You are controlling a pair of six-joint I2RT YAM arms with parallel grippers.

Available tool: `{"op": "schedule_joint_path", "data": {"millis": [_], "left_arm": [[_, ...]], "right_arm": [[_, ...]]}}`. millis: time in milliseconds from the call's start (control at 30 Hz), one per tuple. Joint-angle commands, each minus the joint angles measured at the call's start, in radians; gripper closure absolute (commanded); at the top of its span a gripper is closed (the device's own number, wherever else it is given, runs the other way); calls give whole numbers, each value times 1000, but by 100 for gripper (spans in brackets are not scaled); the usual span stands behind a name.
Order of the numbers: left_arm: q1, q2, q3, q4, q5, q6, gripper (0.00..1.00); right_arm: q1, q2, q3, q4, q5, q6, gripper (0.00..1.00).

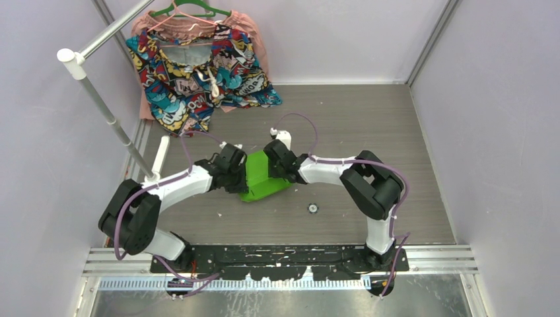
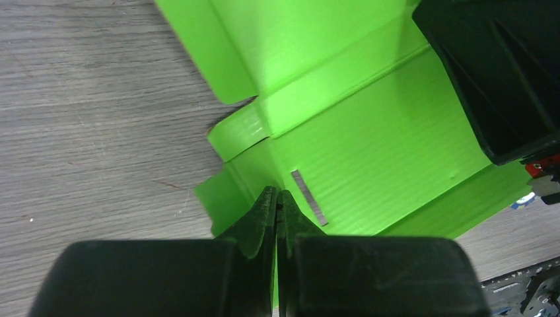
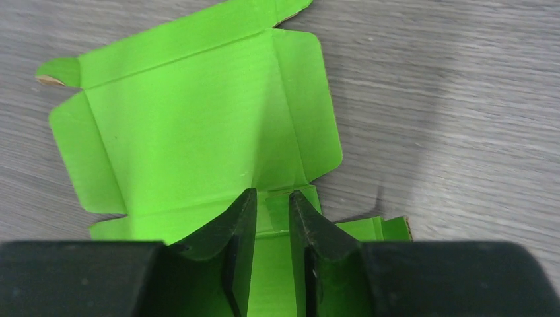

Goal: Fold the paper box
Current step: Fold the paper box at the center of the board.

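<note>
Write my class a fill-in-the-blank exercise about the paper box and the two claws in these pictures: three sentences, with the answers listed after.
1. The paper box is made of bright ___ card.
2. In the top view it lies ___ the left claw and the right claw.
3. The ___ claw is pressed shut; the other stands slightly open.
Missing words: green; between; left.

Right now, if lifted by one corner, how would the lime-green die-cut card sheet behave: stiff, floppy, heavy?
Probably light: the thin lime-green card sheet looks single-layer. It likely stays flat within panels yet hinges at its scored creases, so the flaps may swing. The left gripper pinching one edge suggests it grips easily.
</note>
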Motion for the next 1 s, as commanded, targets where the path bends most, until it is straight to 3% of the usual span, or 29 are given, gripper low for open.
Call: {"op": "schedule_joint_path", "data": {"millis": [0, 200, 467, 700, 967], "left_arm": [[5, 16, 16, 47, 10, -6, 100], [4, 39, 33, 49, 14, -1, 100], [4, 51, 52, 47, 26, 10, 100], [4, 63, 56, 56, 42, 11, 100], [6, 26, 68, 35, 12, 18, 100]], "right_arm": [[11, 103, -157, 15, -129, 100, 68], [11, -55, -200, 29, -71, 70, 58], [11, -159, -171, -73, -85, 51, 58], [40, -229, -315, 33, -108, 65, 60], [67, -132, -290, -59, -25, 66, 78]]}}
